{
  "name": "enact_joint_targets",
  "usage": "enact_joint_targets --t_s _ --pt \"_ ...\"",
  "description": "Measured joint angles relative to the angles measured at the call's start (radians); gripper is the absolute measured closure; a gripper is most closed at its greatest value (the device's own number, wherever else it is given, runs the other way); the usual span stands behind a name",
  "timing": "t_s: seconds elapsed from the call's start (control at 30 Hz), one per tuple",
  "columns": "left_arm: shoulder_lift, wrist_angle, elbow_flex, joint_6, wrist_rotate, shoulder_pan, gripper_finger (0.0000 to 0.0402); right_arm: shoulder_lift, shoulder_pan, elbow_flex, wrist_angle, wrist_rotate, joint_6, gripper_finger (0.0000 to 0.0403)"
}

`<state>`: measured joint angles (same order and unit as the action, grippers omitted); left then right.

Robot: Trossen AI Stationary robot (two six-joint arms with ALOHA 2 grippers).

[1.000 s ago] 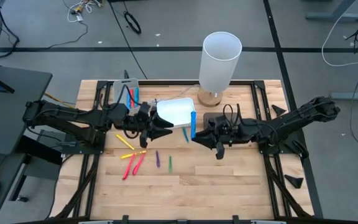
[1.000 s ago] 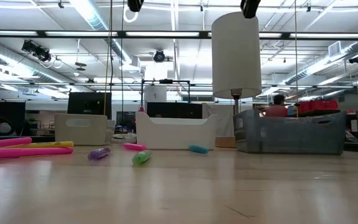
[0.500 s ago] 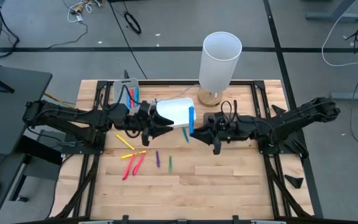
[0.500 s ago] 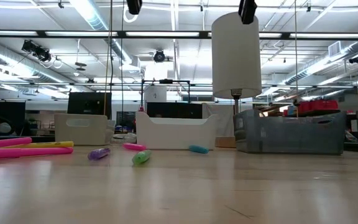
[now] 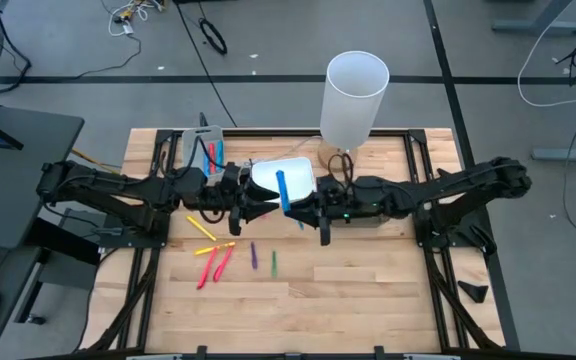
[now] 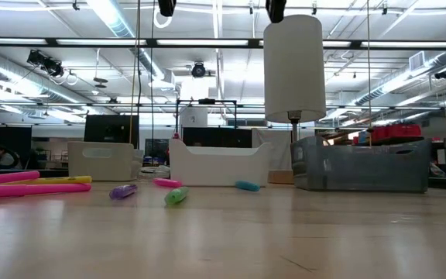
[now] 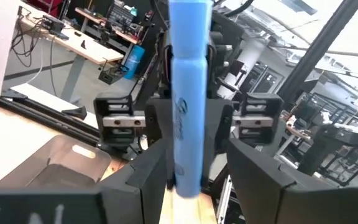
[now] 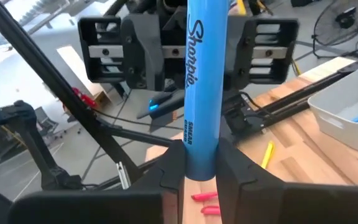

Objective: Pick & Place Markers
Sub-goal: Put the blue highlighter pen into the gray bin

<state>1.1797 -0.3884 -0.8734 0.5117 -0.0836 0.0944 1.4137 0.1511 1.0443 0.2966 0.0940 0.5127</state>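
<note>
A blue marker is lifted over the white tray. My right gripper is shut on it. My left gripper is open and faces it from the table's left. In the left wrist view its fingers stand on either side of the marker's end; whether they touch, I cannot tell. Several markers lie flat on the table: yellow, red, purple, green. Both grippers are above the low view's frame. My right gripper pinches the blue marker at one end between its two fingers. The fingers come level from the table's right and lie across the marker. The marker is lifted clear, and its free length points toward the far edge over the white tray.
A grey tray near the far left corner holds a few markers. A tall white cylinder stands on a wooden foot at the far edge. A teal marker lies beside the white tray. Bare wood fills the near half.
My right gripper has carried the blue marker toward the table's left, from beside the white tray's right edge to over the tray, close up to my left gripper. It has stayed shut on the marker.
</note>
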Motion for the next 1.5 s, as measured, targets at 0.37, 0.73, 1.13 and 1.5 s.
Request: enact_joint_targets --t_s 0.37,0.73,1.13,1.5 --pt "0.000 0.022 0.000 -0.001 -0.002 0.000 0.0230 0.083 -0.022 0.091 0.008 -0.036 -0.036 0.0355" --pt "0.000 0.028 0.000 0.000 0.020 0.000 0.0272 0.084 -0.024 0.091 0.001 -0.035 -0.042 0.0355" --pt "0.000 0.028 0.000 0.019 0.007 0.000 0.0326 0.084 -0.024 0.090 -0.003 -0.035 -0.047 0.0343" --pt "-0.002 0.088 -0.001 0.261 -0.077 -0.022 0.0330 0.029 -0.023 0.088 -0.233 -0.175 -0.030 0.0227"
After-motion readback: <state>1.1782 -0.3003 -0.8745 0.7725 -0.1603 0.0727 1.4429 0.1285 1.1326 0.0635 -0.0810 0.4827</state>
